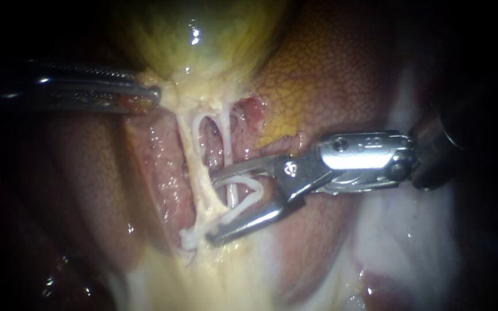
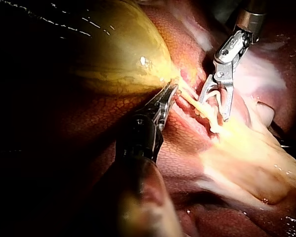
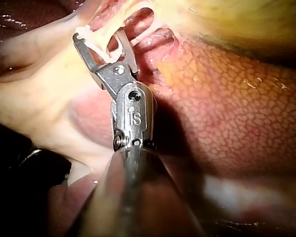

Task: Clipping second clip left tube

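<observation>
At the left of the endoscope view, our left instrument [image 1: 155, 93] comes in level. Its jaws lie pressed together on the pale tissue where the gallbladder [image 1: 203, 34] narrows to its neck, pinching it from both sides. Below that neck the left tube [image 1: 194, 161] runs down as a pale, stringy strand over the red bed, with the thinner right tube [image 1: 226, 138] just beside it. Both pass into the mouth of our right instrument [image 1: 214, 207], which enters from the right with its jaws spread wide and holding an open white clip. The upper jaw tip touches or just meets the left tube, the lower tip sits near the strand's lower end, and the white V-shaped clip lies in the gap between. Behind the right instrument's shaft lies the mottled liver [image 1: 341, 75].
</observation>
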{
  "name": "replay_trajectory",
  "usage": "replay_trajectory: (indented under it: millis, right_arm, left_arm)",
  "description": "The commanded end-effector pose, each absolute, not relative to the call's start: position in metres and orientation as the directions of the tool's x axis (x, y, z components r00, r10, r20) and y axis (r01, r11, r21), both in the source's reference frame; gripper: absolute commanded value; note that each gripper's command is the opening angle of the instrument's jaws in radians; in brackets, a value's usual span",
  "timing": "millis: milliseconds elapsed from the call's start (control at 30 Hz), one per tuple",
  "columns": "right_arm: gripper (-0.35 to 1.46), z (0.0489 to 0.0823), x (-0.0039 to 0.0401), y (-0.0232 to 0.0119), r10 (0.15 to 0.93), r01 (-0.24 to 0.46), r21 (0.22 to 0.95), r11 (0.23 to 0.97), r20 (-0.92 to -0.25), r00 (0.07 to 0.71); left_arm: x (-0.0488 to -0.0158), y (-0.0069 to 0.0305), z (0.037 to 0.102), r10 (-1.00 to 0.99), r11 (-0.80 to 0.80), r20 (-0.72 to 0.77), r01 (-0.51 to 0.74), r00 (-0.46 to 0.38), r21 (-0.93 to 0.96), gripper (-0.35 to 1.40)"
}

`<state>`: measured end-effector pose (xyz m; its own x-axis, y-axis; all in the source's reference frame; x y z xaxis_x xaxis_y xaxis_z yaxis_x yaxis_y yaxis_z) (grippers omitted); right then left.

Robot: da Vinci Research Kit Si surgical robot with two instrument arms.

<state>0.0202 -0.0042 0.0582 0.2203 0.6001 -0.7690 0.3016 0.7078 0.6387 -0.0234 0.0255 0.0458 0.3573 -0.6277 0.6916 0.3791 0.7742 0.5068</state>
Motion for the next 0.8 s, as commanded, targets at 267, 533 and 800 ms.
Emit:
replay_trajectory:
  millis: [267, 533, 800]
  right_arm:
    - [0.44, 0.0576, 0.0217, -0.0046, 0.626, 0.355, 0.641, 0.681, -0.760, 0.172]
    - [0.42, 0.0565, 0.0233, -0.0057, 0.643, 0.425, 0.639, 0.641, -0.750, 0.157]
    - [0.37, 0.0556, 0.0237, -0.0064, 0.646, 0.469, 0.634, 0.615, -0.746, 0.162]
  left_arm:
    - [-0.0235, 0.0255, 0.0458, -0.628, 0.774, 0.691, 0.380, 0.357, 0.507, -0.35]
    - [-0.0235, 0.0255, 0.0458, -0.628, 0.774, 0.691, 0.379, 0.357, 0.507, -0.35]
    - [-0.0234, 0.0255, 0.0458, -0.628, 0.774, 0.692, 0.379, 0.357, 0.507, -0.35]
